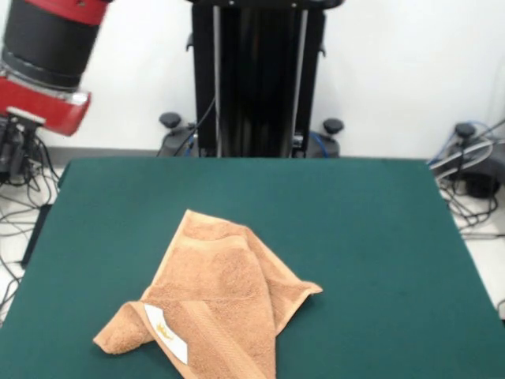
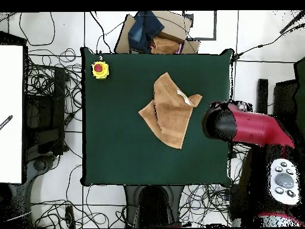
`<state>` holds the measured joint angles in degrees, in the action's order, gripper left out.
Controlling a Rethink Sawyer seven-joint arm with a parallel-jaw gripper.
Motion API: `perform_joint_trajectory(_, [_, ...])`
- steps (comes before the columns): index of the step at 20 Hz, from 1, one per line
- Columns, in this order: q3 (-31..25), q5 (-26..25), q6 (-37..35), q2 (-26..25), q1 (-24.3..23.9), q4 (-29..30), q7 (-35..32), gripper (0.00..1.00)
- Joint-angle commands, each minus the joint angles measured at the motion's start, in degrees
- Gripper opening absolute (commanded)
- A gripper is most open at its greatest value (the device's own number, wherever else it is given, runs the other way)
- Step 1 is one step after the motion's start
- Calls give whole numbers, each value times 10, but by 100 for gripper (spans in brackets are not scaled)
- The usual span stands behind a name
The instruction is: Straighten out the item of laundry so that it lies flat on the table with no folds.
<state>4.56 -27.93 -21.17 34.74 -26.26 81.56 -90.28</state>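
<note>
Lying crumpled on the table, the item of laundry: right of centre and mostly in the upper half in the overhead view, low and left of centre in the front view, with its lowest part cut off by the bottom edge there. Long axis nearly up-and-down in the overhead view, leaning a little, from an upper corner near the table's top edge to a lower corner well below the middle. In the front view, narrowing to a point at the top and widening toward the bottom.

Tan-orange terry, folded over itself in several layers, with one flap laid across the middle and a creased ridge running down it. Woven border band slanting across the lower part. Small white label beside that band. One corner curled under at the lower left in the front view, another sticking out to the right.

Plenty of bare green all around, widest at the left and bottom of the overhead view. Yellow box with a red button at the table's upper left corner, well apart from the cloth. Red and black arm reaching over the table's right edge, near the cloth but not over it. Gripper not clearly seen in either view; open or closed, impossible to say.
</note>
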Motion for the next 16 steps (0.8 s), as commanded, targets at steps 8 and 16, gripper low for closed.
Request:
perform_joint_trajectory(8, [101, 12, -47, -68, 111, -3, -144, 0])
perform_joint_trajectory(16, [95, 13, -13, -87, 106, -11, -109, 0])
